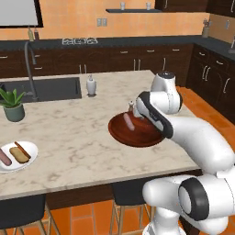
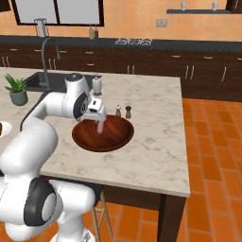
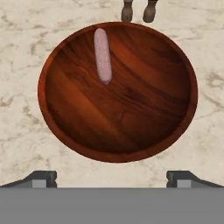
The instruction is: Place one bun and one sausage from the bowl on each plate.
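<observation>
Inside the bowl [image 3: 118, 131] one sausage [image 3: 103, 54] lies lengthwise toward the shakers [image 3: 138, 12], pincer [image 3: 112, 179] spread wide above.

the hand [image 2: 100, 124] hangs over the reddish-brown bowl [image 2: 116, 142] on the marble tabletop [image 2: 151, 146], with a pale pink sausage [image 2: 100, 126] showing just below it over the bowl's left half; whether the sausage is gripped cannot be told from here. two small shakers [image 2: 123, 111] stand just behind the bowl, a white soap dispenser [image 2: 97, 85] farther back by the sink [image 2: 35, 81], and a potted plant [image 2: 18, 90] at the left edge.
</observation>
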Available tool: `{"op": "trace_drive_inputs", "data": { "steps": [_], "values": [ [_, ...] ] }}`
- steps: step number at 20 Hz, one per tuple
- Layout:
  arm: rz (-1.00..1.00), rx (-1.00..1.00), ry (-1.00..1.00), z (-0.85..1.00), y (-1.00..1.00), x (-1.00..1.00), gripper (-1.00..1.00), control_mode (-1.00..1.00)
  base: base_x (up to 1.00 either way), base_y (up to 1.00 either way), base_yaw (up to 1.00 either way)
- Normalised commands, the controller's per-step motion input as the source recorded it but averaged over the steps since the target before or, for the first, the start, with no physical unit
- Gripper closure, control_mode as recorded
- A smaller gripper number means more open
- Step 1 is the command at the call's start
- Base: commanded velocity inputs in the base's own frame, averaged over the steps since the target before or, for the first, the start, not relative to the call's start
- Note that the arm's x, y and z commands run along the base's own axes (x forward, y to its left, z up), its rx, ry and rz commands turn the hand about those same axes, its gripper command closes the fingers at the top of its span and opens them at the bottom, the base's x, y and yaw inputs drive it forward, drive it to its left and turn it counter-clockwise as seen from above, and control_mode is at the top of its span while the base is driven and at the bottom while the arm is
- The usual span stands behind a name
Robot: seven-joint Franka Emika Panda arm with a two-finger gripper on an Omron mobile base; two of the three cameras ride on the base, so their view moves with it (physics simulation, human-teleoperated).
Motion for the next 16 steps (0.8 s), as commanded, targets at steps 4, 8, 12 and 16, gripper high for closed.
{"op": "trace_drive_inputs", "data": {
  "steps": [4,8,12,16],
  "values": [
    [0.00,0.00,0.00,-0.19,0.00,0.91,-1.00,-1.00,0.00,0.00,0.00],
    [0.00,0.00,-0.03,-0.40,0.01,0.65,-1.00,-1.00,0.00,0.00,0.00],
    [0.00,0.00,-0.06,-0.56,0.12,0.47,-1.00,-1.00,0.00,0.00,0.00],
    [0.00,0.01,-0.01,-0.34,0.00,0.21,-1.00,-1.00,0.00,0.00,0.00]
  ]
}}
